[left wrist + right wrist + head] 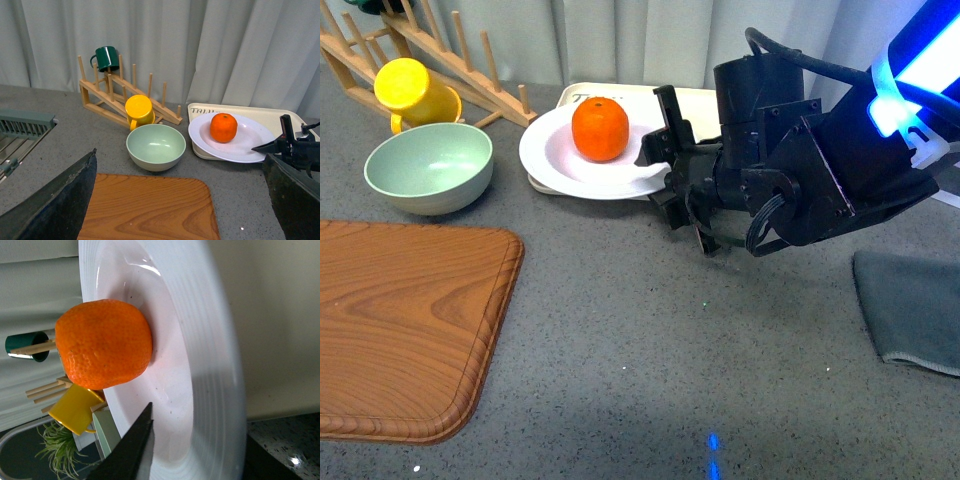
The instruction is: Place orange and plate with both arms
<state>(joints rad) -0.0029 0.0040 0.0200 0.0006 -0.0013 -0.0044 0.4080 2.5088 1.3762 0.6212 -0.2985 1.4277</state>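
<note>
Now orange (600, 129) sits on plate (560, 160) (white).

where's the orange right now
In the front view the orange sits in the white plate at the back of the table, right of the green bowl, with the right tool at the plate's rim.

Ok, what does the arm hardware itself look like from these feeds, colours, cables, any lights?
The right arm is blocky matte black, with black cables looped over its top and under the wrist, and a glowing blue-white light band on the upper link. The right hand has slim black fingers. In the left wrist view, the left hand's fingers show as broad, dark grey tapering wedges; no markings are readable.
</note>
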